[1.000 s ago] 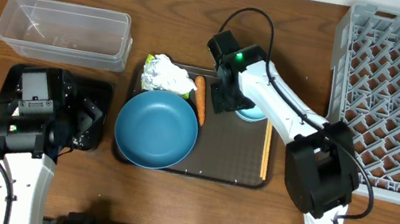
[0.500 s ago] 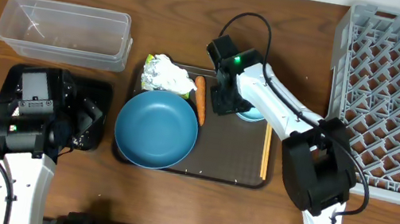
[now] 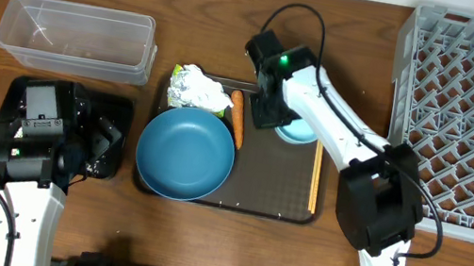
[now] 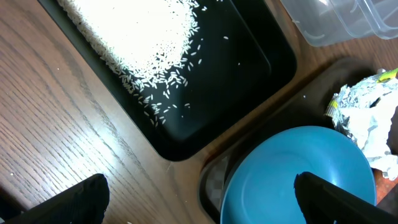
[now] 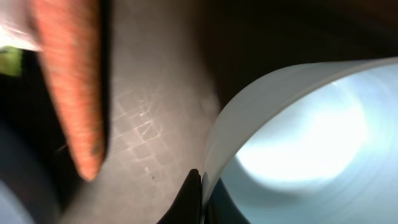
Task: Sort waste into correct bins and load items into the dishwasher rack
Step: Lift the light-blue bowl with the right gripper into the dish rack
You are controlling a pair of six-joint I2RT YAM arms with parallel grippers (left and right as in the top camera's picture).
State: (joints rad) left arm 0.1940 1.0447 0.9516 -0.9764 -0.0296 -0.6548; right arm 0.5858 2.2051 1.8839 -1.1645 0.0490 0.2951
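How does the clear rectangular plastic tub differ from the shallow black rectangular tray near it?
The clear rectangular plastic tub is see-through; the shallow black rectangular tray is opaque. The tub looks empty; the tray holds loose white rice grains. The tub has taller walls than the tray. Both are rectangular and sit on the wooden table.

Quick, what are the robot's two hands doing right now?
Left end effector: open, holding nothing.
Right end effector: closed on the rim of the small light-blue bowl.
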